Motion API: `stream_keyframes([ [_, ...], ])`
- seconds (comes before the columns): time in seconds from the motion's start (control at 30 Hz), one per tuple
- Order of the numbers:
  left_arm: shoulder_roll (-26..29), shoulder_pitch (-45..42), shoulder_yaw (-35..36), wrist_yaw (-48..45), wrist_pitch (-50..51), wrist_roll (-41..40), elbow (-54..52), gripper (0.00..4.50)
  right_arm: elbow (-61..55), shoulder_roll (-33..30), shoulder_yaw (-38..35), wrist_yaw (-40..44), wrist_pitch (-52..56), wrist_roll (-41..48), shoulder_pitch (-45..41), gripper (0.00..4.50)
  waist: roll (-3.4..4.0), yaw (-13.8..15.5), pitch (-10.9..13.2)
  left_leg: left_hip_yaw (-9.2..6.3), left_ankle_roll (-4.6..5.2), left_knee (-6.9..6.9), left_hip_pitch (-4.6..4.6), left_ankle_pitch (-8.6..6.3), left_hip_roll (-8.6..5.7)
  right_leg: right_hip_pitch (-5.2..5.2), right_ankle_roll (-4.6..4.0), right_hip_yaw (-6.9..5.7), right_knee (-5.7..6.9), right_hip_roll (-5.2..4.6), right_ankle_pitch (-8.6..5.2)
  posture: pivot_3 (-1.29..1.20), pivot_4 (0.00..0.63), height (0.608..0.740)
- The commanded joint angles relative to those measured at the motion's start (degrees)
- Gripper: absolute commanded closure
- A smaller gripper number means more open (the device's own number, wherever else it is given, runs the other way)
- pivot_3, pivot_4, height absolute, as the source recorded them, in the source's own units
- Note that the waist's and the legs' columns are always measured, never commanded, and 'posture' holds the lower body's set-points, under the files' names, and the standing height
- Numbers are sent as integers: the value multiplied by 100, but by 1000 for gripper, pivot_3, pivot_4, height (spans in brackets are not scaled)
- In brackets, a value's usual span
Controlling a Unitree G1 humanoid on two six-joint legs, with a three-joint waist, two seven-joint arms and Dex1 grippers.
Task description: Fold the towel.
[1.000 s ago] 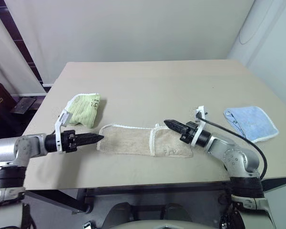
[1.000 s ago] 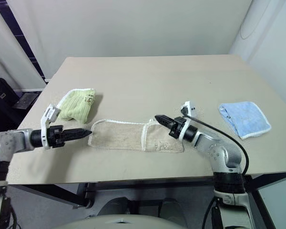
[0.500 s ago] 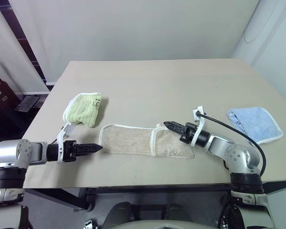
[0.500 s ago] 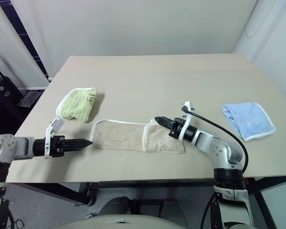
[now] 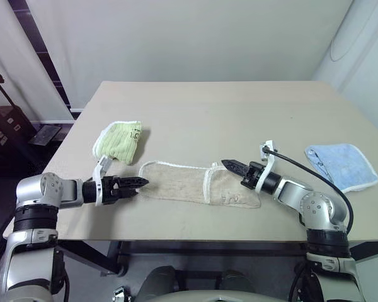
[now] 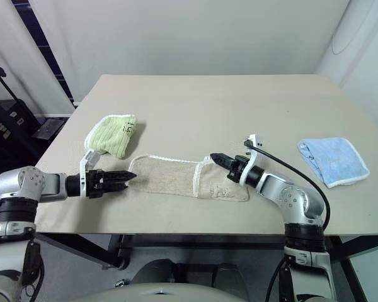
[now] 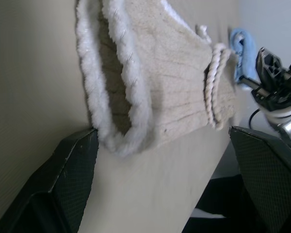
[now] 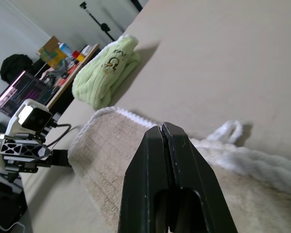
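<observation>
Towel (image 5: 198, 184) sits on the table (image 5: 239, 113), stretched between the two grippers, its long axis running from one to the other. Left gripper (image 5: 138, 183) has its jaws wide, the towel's doubled end right at their mouth. Right gripper (image 5: 229, 165) is pinched shut with nothing in it, tip over the other end. My guess at the risk: the left jaws could catch just one layer of that white-edged end, so the fold drags crooked.
</observation>
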Motion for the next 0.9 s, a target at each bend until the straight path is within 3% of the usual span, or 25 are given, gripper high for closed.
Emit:
stream_keyframes([
  [0.03, -316, -212, -30, 112, 44, -43, 268, 25, -249, 29, -158, -76, -109, 81, 14, 4500, 0, 5, 0, 0, -1, 0, -1, 1, 0, 0, 0, -3, 0, -2, 0, 0, 0, 720],
  [0.23, -399, -303, -41, 193, -89, 28, 365, 25, -226, 6, -152, -153, -202, 37, 30, 4500, 0, -3, 0, 4, -6, 1, -2, 3, -2, 5, 0, -7, -2, -10, 0, 0, 0, 720],
  [0.3, -379, -318, -18, 219, -170, 61, 418, 398, -223, 1, -135, -171, -213, 31, 33, 4500, 0, -1, 0, 5, -6, 0, -2, 3, -2, 6, 0, -9, -2, -12, 0, 0, 0, 720],
  [0.43, -324, -319, 41, 248, -354, 113, 517, 1636, -141, -6, -111, -177, -255, -20, 16, 4500, -2, -26, 1, 5, -6, -5, -3, 3, -2, 0, 1, -10, -2, -11, 1, 0, 0, 720],
  [0.67, -260, -293, -2, 161, -457, 81, 414, 4319, 53, 7, -204, -161, -337, 10, -90, 4500, -7, -84, 5, 1, -15, -11, -7, 9, 0, -14, 2, -9, -3, -8, 0, 0, 0, 720],
  [0.9, 267, -344, -687, -660, -998, 219, -37, 4473, -685, -204, -4, 255, -748, -161, 370, 4500, -14, -164, 9, 1, -14, -11, -11, 9, 0, -15, 2, -9, -10, -8, 0, 0, 0, 720],
])
